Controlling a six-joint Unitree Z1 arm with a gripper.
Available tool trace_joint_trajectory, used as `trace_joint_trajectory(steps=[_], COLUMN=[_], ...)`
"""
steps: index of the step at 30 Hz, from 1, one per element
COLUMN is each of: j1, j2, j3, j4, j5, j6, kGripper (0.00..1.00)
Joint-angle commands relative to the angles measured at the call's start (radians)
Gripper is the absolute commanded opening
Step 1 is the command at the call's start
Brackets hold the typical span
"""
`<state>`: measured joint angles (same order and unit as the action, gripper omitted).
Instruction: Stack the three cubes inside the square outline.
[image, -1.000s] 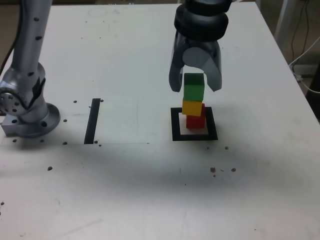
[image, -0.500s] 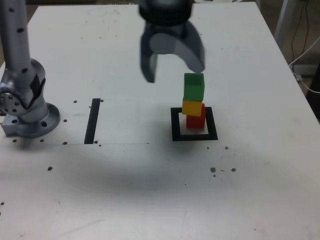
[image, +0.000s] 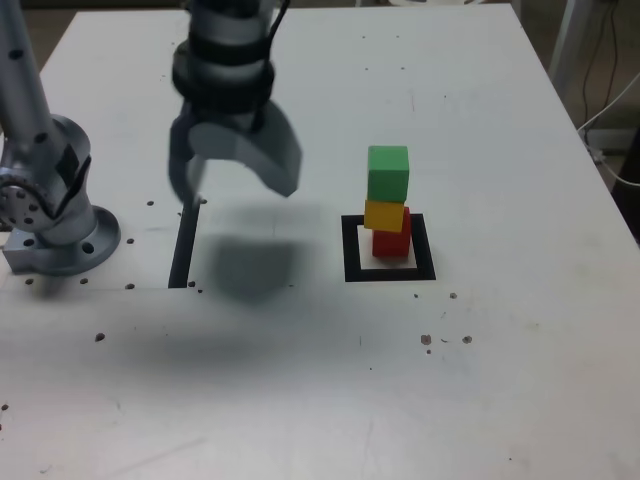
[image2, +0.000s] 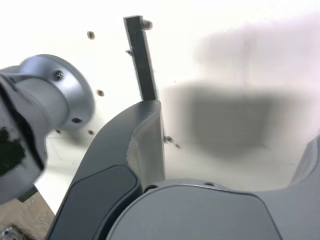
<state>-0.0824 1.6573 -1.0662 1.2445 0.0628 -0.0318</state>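
Three cubes (image: 388, 203) stand stacked, red under yellow under green, inside the square outline (image: 389, 273) right of frame centre. The gripper (image: 235, 171) hangs upper left, jaws spread wide, holding nothing.

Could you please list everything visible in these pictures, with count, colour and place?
green cube: one, green, top of the stack.
yellow cube: one, yellow, middle of the stack.
red cube: one, red, bottom, inside the outline.
square outline: one, black frame with a white centre, right of the table's middle in the exterior view.
black strip: one, black, toward the exterior view's left.
table: one, white, speckled with small dark spots.
cables: white and dark, beyond the table's right edge.
arm base: one, silver, exterior view's left edge.
gripper: one, dark grey, open, empty, above the strip.
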Motion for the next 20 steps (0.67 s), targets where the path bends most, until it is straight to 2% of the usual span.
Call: trace_joint_trajectory(steps=[1,5,13,20], j1=[0.0,0.0,0.0,0.0], j2=[-0.004,0.0,-0.019,-0.045], j3=[0.025,0.093,0.228,0.298], j4=[-0.023,-0.079,-0.182,-0.183], j5=[0.009,0.01,-0.036,-0.02], j6=[-0.01,-0.034,-0.043,-0.043], kGripper=[1.0,1.0,1.0,1.0])
